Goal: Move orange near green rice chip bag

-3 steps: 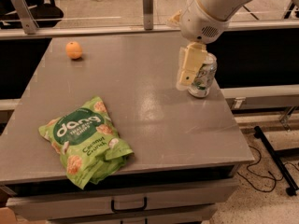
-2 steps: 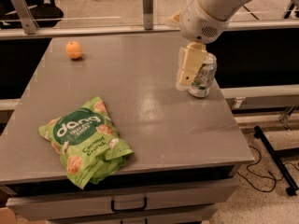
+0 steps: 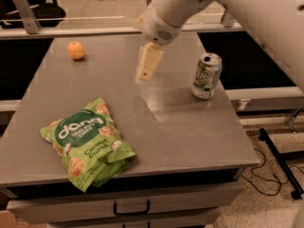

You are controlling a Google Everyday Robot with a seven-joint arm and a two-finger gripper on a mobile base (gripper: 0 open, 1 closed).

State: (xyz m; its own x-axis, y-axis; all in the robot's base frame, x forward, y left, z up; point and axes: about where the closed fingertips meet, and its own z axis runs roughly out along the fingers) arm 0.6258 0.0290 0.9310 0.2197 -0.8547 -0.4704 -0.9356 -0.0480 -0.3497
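The orange (image 3: 76, 50) sits on the grey table (image 3: 190, 122) at its far left. The green rice chip bag (image 3: 88, 142), marked "dang", lies flat near the front left edge. My gripper (image 3: 145, 70) hangs from the white arm over the middle back of the table, well to the right of the orange and farther back than the bag. It holds nothing that I can see.
A green and white soda can (image 3: 207, 75) stands upright at the right of the table, to the right of the gripper. A drawer handle (image 3: 130, 208) shows below the front edge. Cables lie on the floor at the right (image 3: 266, 175).
The gripper has moved left, away from the soda can and toward the table's middle. The orange, bag and can have not moved.
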